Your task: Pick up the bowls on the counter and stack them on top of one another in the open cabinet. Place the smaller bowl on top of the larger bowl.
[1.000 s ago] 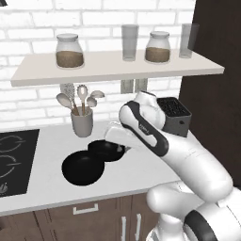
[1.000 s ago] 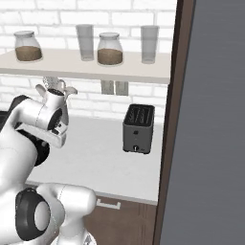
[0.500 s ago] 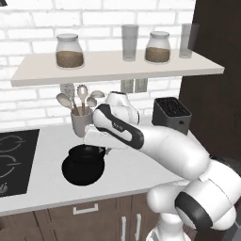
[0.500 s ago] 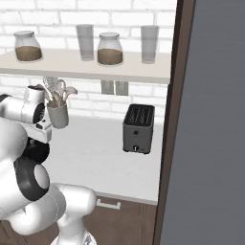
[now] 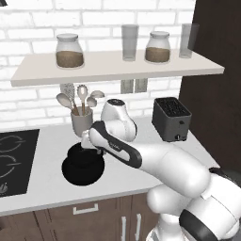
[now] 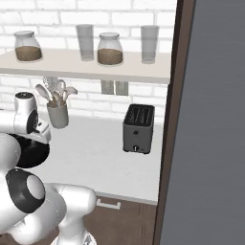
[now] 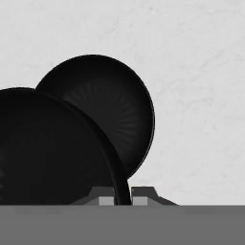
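1. The two-finger gripper [image 7: 122, 197] has its dark tips pinched together on the thin rim of the smaller glossy black round bowl [image 7: 48, 153]. The rim runs up between the two tips.
2. In the hand view, the larger glossy black round bowl [image 7: 112, 110] sits open side up on the pale grey-white counter [image 7: 201, 95], partly covered by the held bowl.
3. In the left base view, the gripper [image 5: 87, 143] is low over the counter [image 5: 44, 188]. The smaller bowl [image 5: 80, 151] is at its tips, only partly above the larger bowl [image 5: 84, 172]. Whether the two bowls touch is hard to tell (black on black).
4. The grey utensil cup with pale spoons [image 5: 81, 122] stands just behind the bowls, close to the hand.
5. The black cooktop [image 5: 12, 160] is set into the counter to the left, apart from the bowls.
6. The dark grey two-slot toaster [image 5: 172, 118] stands to the right, well apart, with the white arm between it and the bowls.
7. The long pale beige open shelf board [image 5: 108, 70] is above, against the white brick wall.
8. On the shelf from left to right are a glass jar with brown filling [image 5: 69, 51], a clear tumbler [image 5: 130, 42], a second brown-filled jar [image 5: 157, 47] and another tumbler [image 5: 187, 40]. There is bare board between the left jar and the first tumbler.
9. A tall dark brown cabinet [image 5: 216, 94] borders the right end of the shelf.
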